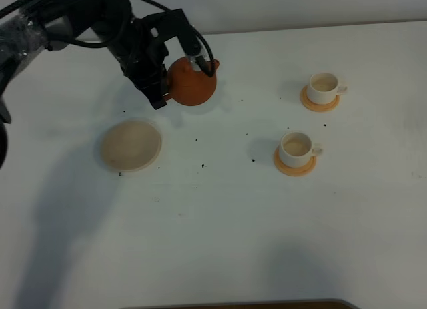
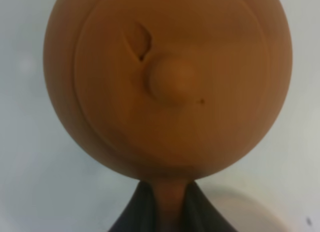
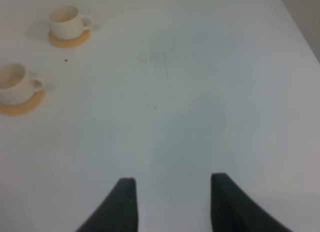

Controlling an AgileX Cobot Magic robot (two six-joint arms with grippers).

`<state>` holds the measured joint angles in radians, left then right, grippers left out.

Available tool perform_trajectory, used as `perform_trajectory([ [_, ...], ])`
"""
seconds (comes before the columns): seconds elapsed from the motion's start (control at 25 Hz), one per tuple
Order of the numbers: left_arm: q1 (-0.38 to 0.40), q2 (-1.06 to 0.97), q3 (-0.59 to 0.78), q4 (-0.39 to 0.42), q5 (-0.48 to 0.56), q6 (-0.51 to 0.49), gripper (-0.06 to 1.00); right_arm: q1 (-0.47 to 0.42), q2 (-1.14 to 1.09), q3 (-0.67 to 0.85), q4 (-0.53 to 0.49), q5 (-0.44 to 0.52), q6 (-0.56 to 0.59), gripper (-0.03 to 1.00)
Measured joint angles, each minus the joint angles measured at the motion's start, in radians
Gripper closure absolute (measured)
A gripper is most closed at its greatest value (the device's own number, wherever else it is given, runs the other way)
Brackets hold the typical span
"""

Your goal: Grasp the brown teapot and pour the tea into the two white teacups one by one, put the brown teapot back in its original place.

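High view, teapot (image 1: 193, 84): off the saucer (image 1: 130, 146) and carried just beyond its far edge, on the side toward the cups; it looks level, which would keep the tea in while it travels.
High view, left gripper (image 1: 165, 82): closed on the teapot from the saucer side, leaving the spout end free to face the cups.
High view, cups (image 1: 297, 145): two, each on its own coaster (image 1: 294, 167), well apart from the saucer. I cannot tell whether they hold tea.
High view, saucer: bare, so the return spot is open.
Left wrist, handle (image 2: 170, 202): pinched between two dark fingers (image 2: 132, 217); the jaws are narrow, holding the handle alone.
Left wrist, knob (image 2: 170, 80): faces the camera with the lid seated, so the pot is upright.
Right wrist, right gripper (image 3: 172, 202): jaws partly open with nothing between them, over bare table (image 3: 200, 91), far from the saucer and probably parked out of the pouring path.
Right wrist, cups: both stand untouched on their coasters.
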<state>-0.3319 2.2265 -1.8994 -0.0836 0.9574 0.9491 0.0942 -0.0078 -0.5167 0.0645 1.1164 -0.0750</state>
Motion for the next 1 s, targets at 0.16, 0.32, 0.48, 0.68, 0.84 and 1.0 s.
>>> perform_trajectory([
  [0.16, -0.041, 0.13, -0.223, 0.019, 0.085, -0.001, 0.8, 0.0, 0.0, 0.0, 0.0, 0.0, 0.0, 0.59],
  [0.32, -0.076, 0.252, -0.432, 0.026, 0.124, -0.001, 0.8, 0.0, 0.0, 0.0, 0.0, 0.0, 0.0, 0.59],
  [0.48, -0.11, 0.362, -0.57, 0.028, 0.13, -0.001, 0.8, 0.0, 0.0, 0.0, 0.0, 0.0, 0.0, 0.59],
  [0.68, -0.15, 0.443, -0.626, 0.044, 0.081, 0.021, 0.8, 0.0, 0.0, 0.0, 0.0, 0.0, 0.0, 0.59],
  [0.84, -0.169, 0.448, -0.633, 0.044, 0.026, 0.028, 0.8, 0.0, 0.0, 0.0, 0.0, 0.0, 0.0, 0.59],
  [1.0, -0.177, 0.451, -0.646, 0.042, 0.014, 0.041, 0.8, 0.0, 0.0, 0.0, 0.0, 0.0, 0.0, 0.59],
])
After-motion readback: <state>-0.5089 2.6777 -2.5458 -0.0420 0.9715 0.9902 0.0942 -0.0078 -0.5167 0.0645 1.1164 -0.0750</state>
